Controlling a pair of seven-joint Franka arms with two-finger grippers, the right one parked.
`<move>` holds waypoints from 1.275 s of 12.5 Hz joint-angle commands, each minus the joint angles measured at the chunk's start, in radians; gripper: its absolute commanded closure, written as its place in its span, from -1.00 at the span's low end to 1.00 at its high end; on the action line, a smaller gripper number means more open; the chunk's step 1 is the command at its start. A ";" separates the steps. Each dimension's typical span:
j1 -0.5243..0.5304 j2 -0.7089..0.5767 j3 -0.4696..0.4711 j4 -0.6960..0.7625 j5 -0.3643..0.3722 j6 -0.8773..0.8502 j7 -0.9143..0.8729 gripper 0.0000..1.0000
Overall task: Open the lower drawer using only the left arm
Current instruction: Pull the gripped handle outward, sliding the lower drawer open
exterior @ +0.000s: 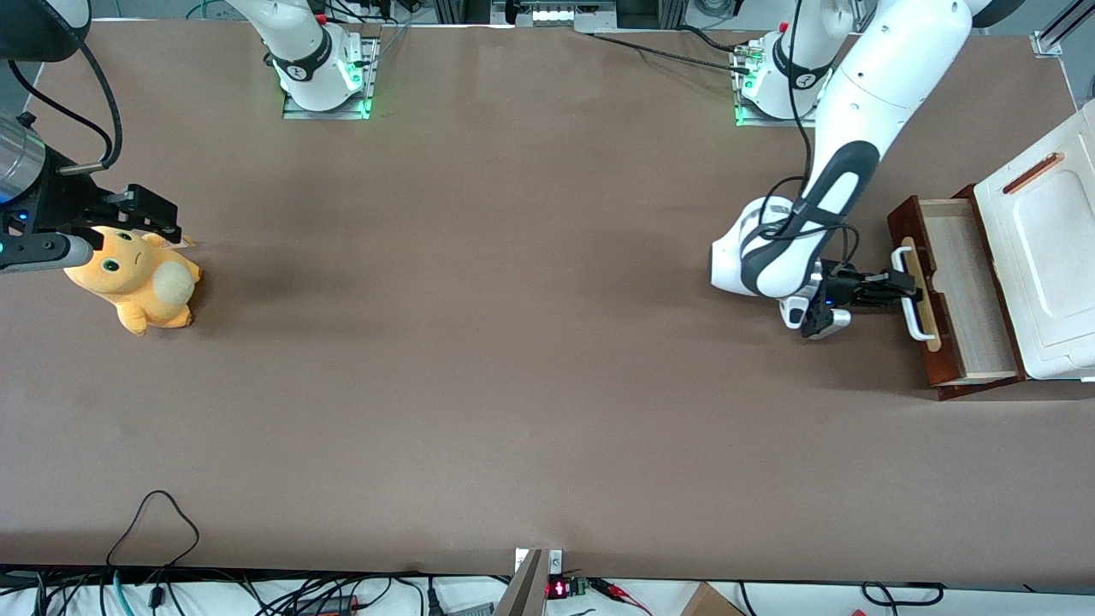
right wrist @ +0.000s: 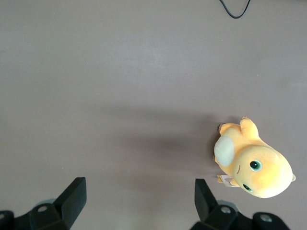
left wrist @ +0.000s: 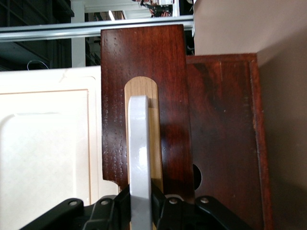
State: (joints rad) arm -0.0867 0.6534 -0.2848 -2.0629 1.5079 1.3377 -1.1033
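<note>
The lower drawer (exterior: 962,291) stands at the working arm's end of the table, pulled well out from under the white box-like top (exterior: 1048,257), its light plywood inside showing. Its dark reddish-brown front (left wrist: 144,96) carries a white loop handle (exterior: 911,295) on a pale wood strip. The left arm (exterior: 847,162) reaches down in front of the drawer. Its black gripper (exterior: 905,287) is shut on the white handle (left wrist: 140,158), one finger on each side of the bar. The fingers (left wrist: 112,203) press against the bar with no gap.
An orange plush toy (exterior: 137,287) lies toward the parked arm's end of the table, also in the right wrist view (right wrist: 252,163). Cables (exterior: 154,522) lie along the table edge nearest the front camera. The arm bases (exterior: 774,81) stand at the table edge farthest from the front camera.
</note>
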 commanded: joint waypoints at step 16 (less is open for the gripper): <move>-0.007 -0.150 -0.025 0.148 -0.225 0.257 0.183 -1.00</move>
State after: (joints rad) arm -0.1168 0.5896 -0.3116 -1.9351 1.3816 1.5079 -1.0207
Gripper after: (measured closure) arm 0.000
